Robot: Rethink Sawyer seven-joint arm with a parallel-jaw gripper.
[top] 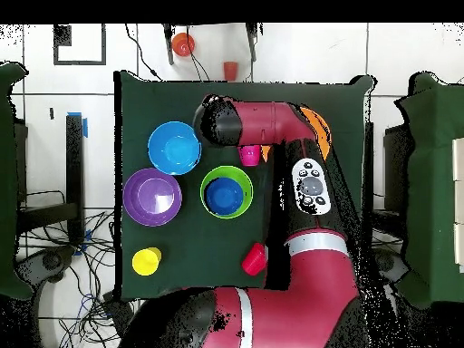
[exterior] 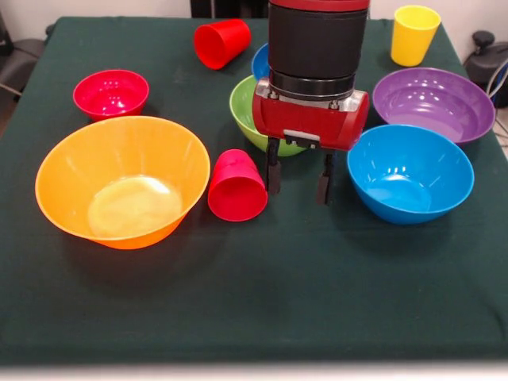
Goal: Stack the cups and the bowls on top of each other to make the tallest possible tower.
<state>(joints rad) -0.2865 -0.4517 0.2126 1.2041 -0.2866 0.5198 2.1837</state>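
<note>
Tool, fingers spread and empty, hangs over bare table between tipped red cup and blue bowl.

This looks like a robot lab. A big red and black arm reaches over a worktop with a dark green cloth on it. Bright plastic bowls and cups sit on the cloth like test toys. The floor has pale tiles. Loose cables lie in a tangle beside the worktop.
</note>
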